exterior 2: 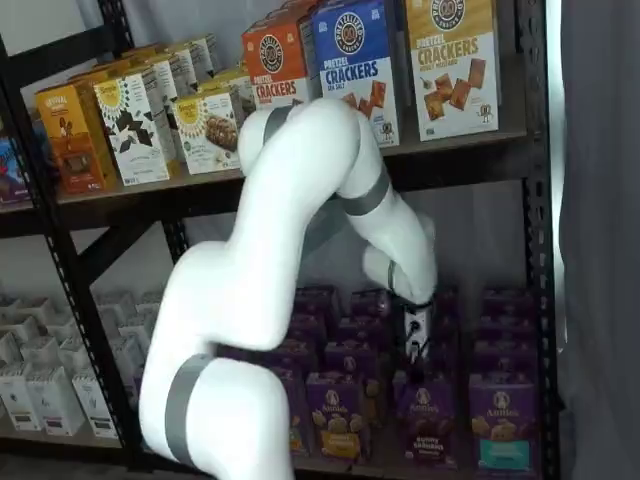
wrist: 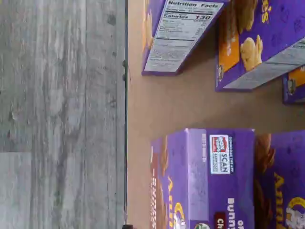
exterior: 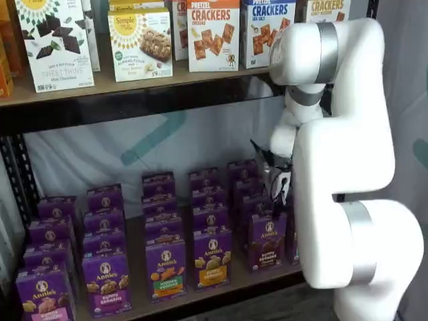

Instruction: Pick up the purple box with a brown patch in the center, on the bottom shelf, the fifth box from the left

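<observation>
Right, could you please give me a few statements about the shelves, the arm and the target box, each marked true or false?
1. The small purple carton with the dark brown centre band stands upright on the dark wooden bottom shelf. True.
2. The white gripper with black fingers has lifted it. False: it remains in its row.
3. The upper shelf holds cracker boxes. True.
4. The bottom shelf holds only one carton. False: several rows of purple cartons.

A glossy white plastic robot arm point(exterior: 348, 167), banded in brushed grey metal, stands before a matt black metal rack point(exterior 2: 70, 270). The bottom shelf point(wrist: 181, 105) is smooth brown wood. The purple box point(exterior: 267, 242) at the arm's nine o'clock is printed card with a slight sheen.
</observation>
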Robot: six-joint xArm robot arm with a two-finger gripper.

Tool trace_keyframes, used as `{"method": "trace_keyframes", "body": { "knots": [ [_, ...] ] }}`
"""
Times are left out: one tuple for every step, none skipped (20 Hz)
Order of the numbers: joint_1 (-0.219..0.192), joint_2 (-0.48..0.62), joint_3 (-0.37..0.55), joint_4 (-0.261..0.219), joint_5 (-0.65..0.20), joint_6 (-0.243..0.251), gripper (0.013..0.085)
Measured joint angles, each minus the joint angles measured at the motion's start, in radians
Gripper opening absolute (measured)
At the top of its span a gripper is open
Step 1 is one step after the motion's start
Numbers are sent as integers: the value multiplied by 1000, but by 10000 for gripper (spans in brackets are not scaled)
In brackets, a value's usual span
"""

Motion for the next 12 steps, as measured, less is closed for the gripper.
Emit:
{"method": "trace_keyframes", "body": {
  "knots": [
    [-1,1,-5,-17,15,15,850],
    [-4,1,-20,-92,76,80,850],
    [-4,-2,-20,-141,109,124,850],
    [-4,-7,-11,-167,121,147,850],
    [-1,-12,0,-178,119,158,850],
    [1,-15,9,-183,115,164,850],
    [3,-16,15,-185,112,168,850],
    [4,-17,19,-185,110,168,850],
    [5,-18,24,-175,106,160,850],
    [7,-19,27,-152,103,142,850],
    [8,-20,31,-114,98,110,850],
    [10,-20,35,-66,91,68,850]
  ]
}}
